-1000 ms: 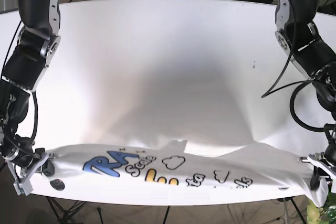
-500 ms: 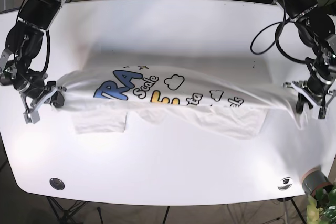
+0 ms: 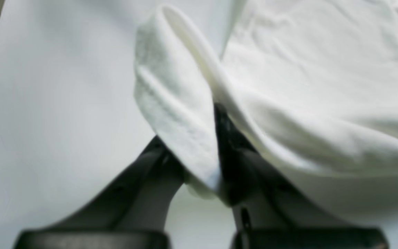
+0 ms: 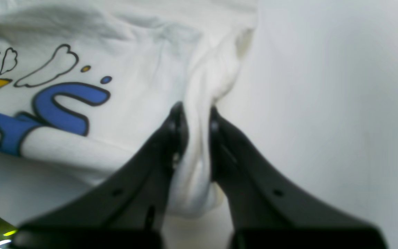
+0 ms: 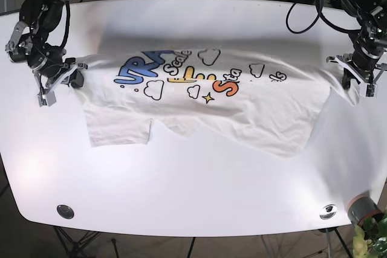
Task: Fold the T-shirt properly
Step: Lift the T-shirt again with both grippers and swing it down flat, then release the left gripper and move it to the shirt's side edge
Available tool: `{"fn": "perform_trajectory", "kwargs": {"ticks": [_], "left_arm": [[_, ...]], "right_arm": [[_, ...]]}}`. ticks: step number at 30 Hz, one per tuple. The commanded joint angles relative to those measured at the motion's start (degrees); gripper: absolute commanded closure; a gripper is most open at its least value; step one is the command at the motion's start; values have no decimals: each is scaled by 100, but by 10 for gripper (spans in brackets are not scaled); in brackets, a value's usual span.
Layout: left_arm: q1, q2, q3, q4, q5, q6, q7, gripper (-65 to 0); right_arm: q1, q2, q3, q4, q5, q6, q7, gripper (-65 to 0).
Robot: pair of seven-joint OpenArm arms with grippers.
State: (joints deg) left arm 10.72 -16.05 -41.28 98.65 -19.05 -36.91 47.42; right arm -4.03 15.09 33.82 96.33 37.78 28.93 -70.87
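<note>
A white T-shirt (image 5: pixel 242 110) with a colourful print lies spread across the white table, print side up, its sleeve and lower part trailing toward the front. My left gripper (image 5: pixel 358 83) is shut on the shirt's edge at the right side of the base view; in the left wrist view a fold of white cloth (image 3: pixel 181 114) is pinched between the black fingers (image 3: pixel 233 155). My right gripper (image 5: pixel 59 85) is shut on the opposite edge at the left; in the right wrist view bunched cloth (image 4: pixel 199 138) sits between its fingers, beside the blue print (image 4: pixel 64 103).
The white table (image 5: pixel 193 185) extends in front of the shirt and behind it. Two round metal fittings (image 5: pixel 65 211) sit near the front corners. A grey cup (image 5: pixel 361 208) and a plant stand off the front right corner.
Both grippers have carried the shirt away from the front edge toward the back of the table. The shirt has gone from held up and stretched between the grippers over the front edge to spread out with the print showing.
</note>
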Motion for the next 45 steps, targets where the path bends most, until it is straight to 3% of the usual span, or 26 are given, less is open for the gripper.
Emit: {"fn": "perform_trajectory", "kwargs": {"ticks": [1,6,8,12,14,17,24,30,35,41,45], "left_arm": [[102,-104,-44,100,-42,29,-219,0],[348,-104,-53,91,-42,47,-280,0],[409,-104,-53,91,-42,55,-254,-15],[480,-104,-35,73,-34,64,-236,-153],[524,-104,0,73,-34,64,-175,-269],[506,-113,-9,73,-34,64,115,-353],[497,-122,-140,258,-78,11,317,-340],[321,-104,-290,873,-78,-309,326,-339],[31,-104,-431,1190,-78,-309,335,-339],[-127,-140,-431,1216,-78,-309,335,-339],[-153,-148,-431,1234,-376,-309,335,-339]], "right_arm": [[-41,69,191,112,24,4,85,-24],[-304,69,226,129,77,4,85,-30],[-384,69,226,129,68,4,85,-73],[-533,-19,235,120,68,22,94,-254],[-542,-72,235,129,42,39,94,-347],[-551,-98,235,129,51,39,94,-395],[-515,-98,235,323,42,13,94,-401],[-137,-89,209,208,-29,-5,94,-401],[381,-98,200,-196,-538,22,94,-401],[627,-98,182,-548,-670,48,94,-401],[759,-107,15,-873,-697,48,94,-401]]}}
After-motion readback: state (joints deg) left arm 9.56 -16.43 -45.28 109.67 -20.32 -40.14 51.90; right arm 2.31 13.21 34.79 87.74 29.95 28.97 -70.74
